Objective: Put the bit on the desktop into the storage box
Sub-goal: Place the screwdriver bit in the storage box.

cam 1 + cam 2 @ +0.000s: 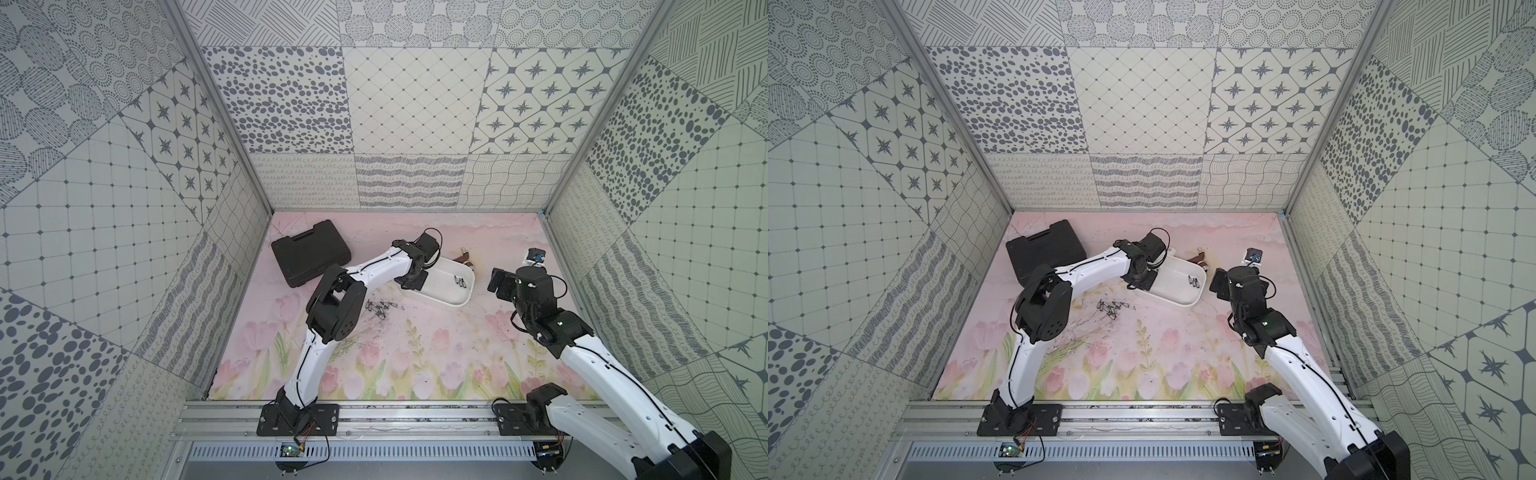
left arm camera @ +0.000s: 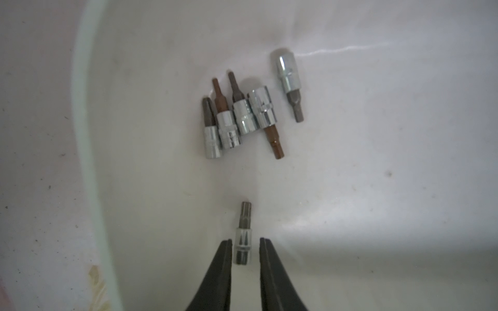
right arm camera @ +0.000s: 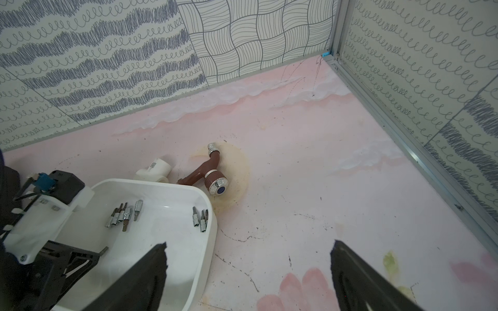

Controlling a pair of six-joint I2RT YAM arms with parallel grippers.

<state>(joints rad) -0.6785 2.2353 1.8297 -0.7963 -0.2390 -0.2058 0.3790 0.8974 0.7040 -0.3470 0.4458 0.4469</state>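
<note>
- In a top view, a pile of bits [image 1: 380,309] lies on the desktop [image 1: 415,353] just beside the storage box [image 1: 453,305]; these are left to move.
- Left wrist: inside the box, the left gripper [image 2: 245,240] stands slightly parted around one bit [image 2: 244,223], gaps on both sides, not clamped. Five other bits [image 2: 242,118] lie near.
- Right wrist: beside the box, the right gripper [image 3: 249,246] gapes wide, empty.

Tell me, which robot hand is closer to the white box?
Left. The left fingers are down inside the storage box, either side of a bit. The right fingers hang open beside the box, over the desktop.
</note>
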